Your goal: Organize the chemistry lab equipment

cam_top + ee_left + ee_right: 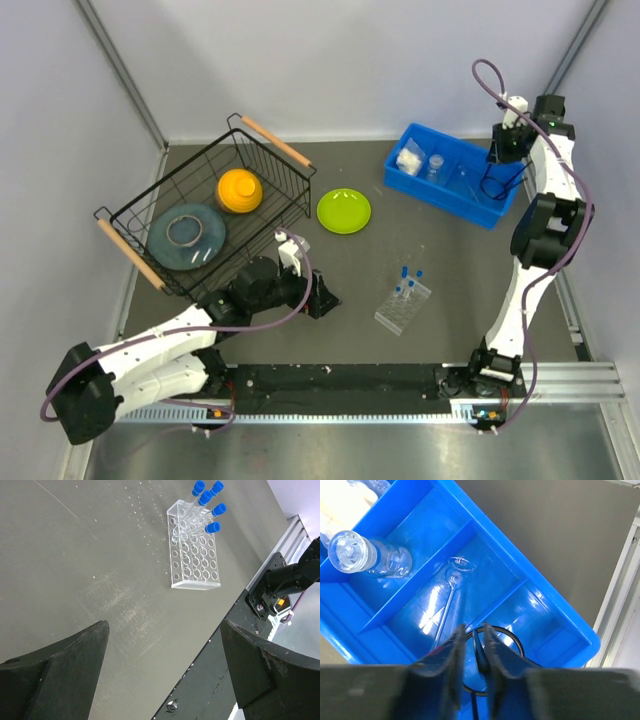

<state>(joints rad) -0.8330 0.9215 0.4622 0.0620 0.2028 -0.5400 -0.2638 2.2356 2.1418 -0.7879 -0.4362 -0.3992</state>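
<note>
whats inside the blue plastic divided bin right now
A white-filled clear packet, a small clear bottle, a thin clear glass stem and a thin black loop. The right gripper covers part of the loop and the bin floor beneath it.

The dark grey desk (350, 285) carries four things set well apart. A black wire basket (272, 141) with wooden handles stands at the far left, a lime-green round plate (344, 211) lies flat just to its right, and a blue bin (445, 200) sits at the far right. A clear plastic grid rack (395, 318) stands nearer the front edge, right of centre
</note>
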